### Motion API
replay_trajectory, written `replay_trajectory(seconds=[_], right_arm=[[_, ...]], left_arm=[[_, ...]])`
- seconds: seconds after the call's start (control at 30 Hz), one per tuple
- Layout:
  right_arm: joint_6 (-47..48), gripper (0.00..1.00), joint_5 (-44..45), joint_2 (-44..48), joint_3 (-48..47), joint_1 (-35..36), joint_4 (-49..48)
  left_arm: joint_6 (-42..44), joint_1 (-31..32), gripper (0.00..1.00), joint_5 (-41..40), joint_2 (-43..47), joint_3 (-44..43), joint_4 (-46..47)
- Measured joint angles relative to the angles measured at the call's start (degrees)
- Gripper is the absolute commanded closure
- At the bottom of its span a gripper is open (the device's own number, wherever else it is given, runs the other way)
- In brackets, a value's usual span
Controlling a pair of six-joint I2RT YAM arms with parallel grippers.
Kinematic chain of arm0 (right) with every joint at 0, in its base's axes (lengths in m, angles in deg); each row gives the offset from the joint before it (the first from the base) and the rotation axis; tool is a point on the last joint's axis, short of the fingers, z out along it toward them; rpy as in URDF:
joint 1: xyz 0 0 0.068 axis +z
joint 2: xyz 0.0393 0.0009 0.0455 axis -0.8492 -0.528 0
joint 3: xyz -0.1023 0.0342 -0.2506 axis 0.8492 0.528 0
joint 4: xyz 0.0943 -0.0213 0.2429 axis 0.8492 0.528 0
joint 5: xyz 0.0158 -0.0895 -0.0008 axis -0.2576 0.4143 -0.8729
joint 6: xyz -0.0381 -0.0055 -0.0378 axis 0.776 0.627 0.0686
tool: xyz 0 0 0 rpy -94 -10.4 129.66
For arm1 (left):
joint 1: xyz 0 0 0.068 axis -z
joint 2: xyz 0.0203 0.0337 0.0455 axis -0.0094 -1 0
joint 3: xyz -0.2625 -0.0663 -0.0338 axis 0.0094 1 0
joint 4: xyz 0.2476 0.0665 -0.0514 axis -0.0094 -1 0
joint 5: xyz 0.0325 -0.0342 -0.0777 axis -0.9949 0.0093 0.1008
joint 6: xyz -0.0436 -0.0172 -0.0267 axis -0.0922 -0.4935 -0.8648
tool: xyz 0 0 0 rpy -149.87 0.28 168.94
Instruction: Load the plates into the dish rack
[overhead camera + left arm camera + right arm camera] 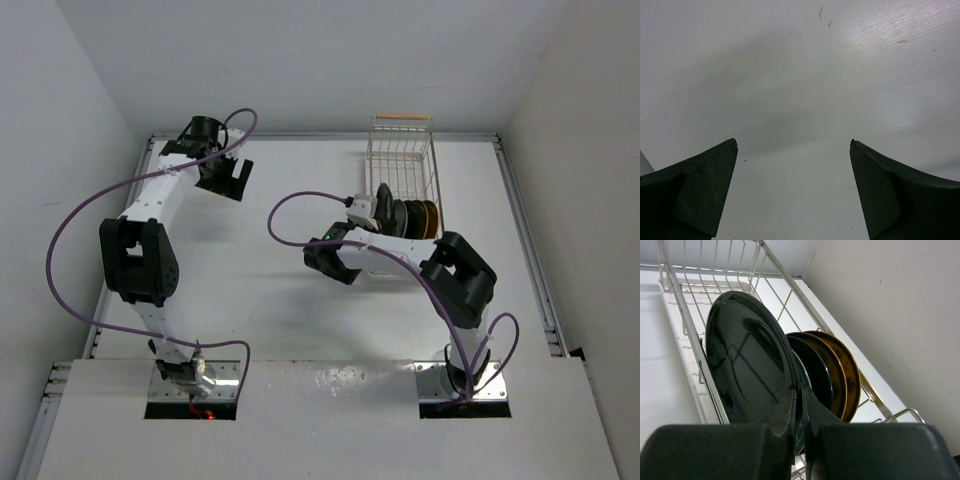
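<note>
The right pincer (799, 407) is pinching the rim of a glossy black plate (745, 360), one finger on each face. The plate stands on edge inside the dish rack (675, 285), and its lowest part is hidden behind the fingers. Just beyond the pincer, behind that plate, more plates (827, 372) stand packed close together. Only their edges show, so it is hard to tell how many there are. The farthest from the pincer is a mustard-yellow plate (852, 382) with a dark rim. The one in front of it is mustard-yellow too.

In the top view the right pincer (378, 208) and its arm cover the near end of the rack. The far wooden handle (402, 118) stays visible.

The left pincer (793, 145) is spread wide and holds nothing. Only bare desk (790, 75) lies between and ahead of its fingers, and their bases are cut off by the frame.
</note>
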Motion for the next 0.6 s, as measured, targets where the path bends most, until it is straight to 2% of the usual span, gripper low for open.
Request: replay_trajectory(seconds=[0.27,0.47,0.6], right_arm=[[-2.7,0.93,-0.6,1.6,1.5,-0.6,0.0],[-3.1,0.83,-2.2,2.1,1.5,-1.6,0.0],[-3.0,0.74,-2.4,2.1,1.5,-1.6,0.0]], left_arm=[[0.0,0.0,0.01,0.0,0.0,0.0,0.0],[0.0,0.0,0.01,0.0,0.0,0.0,0.0],[0.0,0.0,0.01,0.0,0.0,0.0,0.0]])
